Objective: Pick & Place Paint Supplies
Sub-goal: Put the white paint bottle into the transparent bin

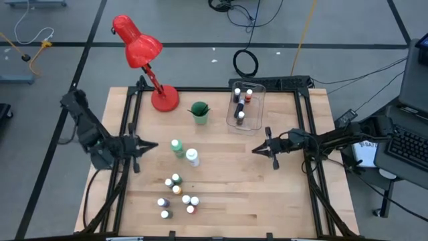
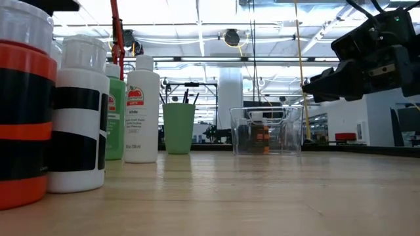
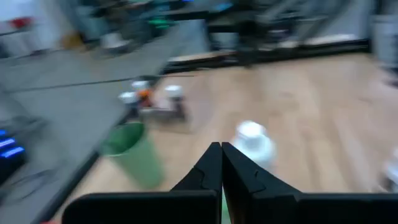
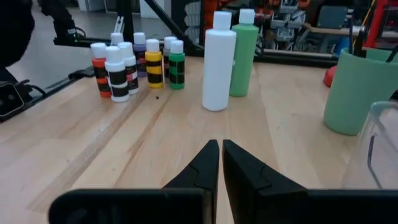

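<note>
Two grippers, both closed on nothing.

High view: left gripper (image 1: 148, 145) hangs at the table's left side, near the tall green bottle (image 1: 176, 147) and tall white bottle (image 1: 192, 157), not touching either. Right gripper (image 1: 262, 148) hangs just short of the clear plastic bin (image 1: 259, 107). We count a few small bottles already in that bin; the exact number is unclear. A cluster of tiny paint bottles (image 1: 176, 195) sits on the wood toward the front edge, roughly nine. Green cup (image 1: 199, 112) stands beside the red lamp (image 1: 142, 52).

Low view: tiny bottles loom at near left, the tall pair behind them, dark brush handles (image 2: 188, 97) sticking out of the cup, bin further right with bottles inside. One arm shows at upper right, off the table.

Left wrist view: blurred; fingers meet tip to tip with nothing between, white bottle just ahead.

Right wrist view: fingers pressed together, empty; both tall bottles and the cluster well ahead.

Our read: early days. A handful binned, most bottles left to move, plus both tall ones.
</note>
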Motion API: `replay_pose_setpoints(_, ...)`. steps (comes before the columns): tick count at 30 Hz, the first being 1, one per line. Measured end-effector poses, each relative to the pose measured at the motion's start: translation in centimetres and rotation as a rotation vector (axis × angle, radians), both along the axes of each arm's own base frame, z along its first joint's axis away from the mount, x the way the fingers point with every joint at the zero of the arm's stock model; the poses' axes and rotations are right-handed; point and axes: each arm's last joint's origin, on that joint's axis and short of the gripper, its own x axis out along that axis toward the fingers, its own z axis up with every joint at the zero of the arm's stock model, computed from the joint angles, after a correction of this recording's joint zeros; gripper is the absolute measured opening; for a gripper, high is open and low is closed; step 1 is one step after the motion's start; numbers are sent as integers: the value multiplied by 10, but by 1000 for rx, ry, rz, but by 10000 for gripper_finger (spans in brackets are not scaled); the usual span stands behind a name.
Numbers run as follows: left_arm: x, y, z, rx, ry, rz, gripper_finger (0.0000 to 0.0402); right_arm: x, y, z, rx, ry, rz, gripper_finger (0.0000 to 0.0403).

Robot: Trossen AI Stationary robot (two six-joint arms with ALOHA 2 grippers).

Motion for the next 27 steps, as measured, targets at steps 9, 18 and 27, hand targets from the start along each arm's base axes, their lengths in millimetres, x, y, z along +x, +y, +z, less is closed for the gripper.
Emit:
replay_pose_setpoints(9,7,19,-20,126,-273,-345,1,1,0,6,-15,-61,1,15)
replay_pose_setpoints(18,18,37,-54,104,-135,-251,2,1,4,5,0,-48,22,15)
replay_pose_setpoints(27,33,31,-76,77,5,-499,1,3,6,1,3,-20,39,15)
